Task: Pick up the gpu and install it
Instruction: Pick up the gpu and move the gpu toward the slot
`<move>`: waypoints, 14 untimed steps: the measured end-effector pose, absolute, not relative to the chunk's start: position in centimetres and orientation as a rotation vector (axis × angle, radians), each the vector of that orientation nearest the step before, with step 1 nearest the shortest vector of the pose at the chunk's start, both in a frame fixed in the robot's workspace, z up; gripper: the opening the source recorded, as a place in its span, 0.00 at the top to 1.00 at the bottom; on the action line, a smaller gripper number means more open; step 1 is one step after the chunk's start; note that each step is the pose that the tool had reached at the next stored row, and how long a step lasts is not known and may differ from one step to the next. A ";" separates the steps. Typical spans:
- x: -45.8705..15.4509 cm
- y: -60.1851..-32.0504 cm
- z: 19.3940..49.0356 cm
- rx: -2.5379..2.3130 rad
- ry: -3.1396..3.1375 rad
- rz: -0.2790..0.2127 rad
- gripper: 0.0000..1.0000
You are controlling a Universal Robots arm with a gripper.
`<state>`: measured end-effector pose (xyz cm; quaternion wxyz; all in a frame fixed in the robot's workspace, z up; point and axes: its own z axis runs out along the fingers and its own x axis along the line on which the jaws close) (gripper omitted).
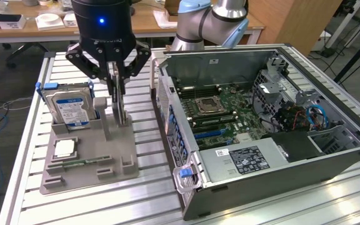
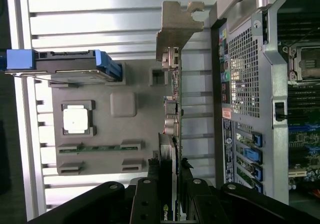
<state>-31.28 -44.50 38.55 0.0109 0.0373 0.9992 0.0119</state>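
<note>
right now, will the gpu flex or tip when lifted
Probably stiff: the gpu is a flat board with a metal bracket. Thin and upright on edge at the gray holder, it could tilt in the claw. Exposed parts look fragile.

One gpu (image 2: 170, 111), one hard drive (image 1: 71, 107), one processor (image 1: 64, 148), one memory stick (image 1: 86, 162) — one case (image 1: 261, 197).

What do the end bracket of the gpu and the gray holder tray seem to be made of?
End bracket of the gpu: bare sheet metal, dull silver, thin with bent tabs. Holder tray: probably plastic, matte uniform gray, no shine.
</note>
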 end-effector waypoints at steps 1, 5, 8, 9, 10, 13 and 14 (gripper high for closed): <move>-31.3 -44.5 38.6 0.116 3.117 0.037 0.73; -31.3 -44.5 38.9 0.116 3.117 0.037 0.73; -31.3 -44.5 39.1 0.117 3.117 0.037 0.73; -31.3 -44.5 39.2 0.117 3.117 0.037 0.73; -31.3 -44.5 39.3 0.117 3.117 0.037 0.73; -31.3 -44.5 39.5 0.117 3.117 0.037 0.73; -31.3 -44.5 39.6 0.116 3.117 0.037 0.73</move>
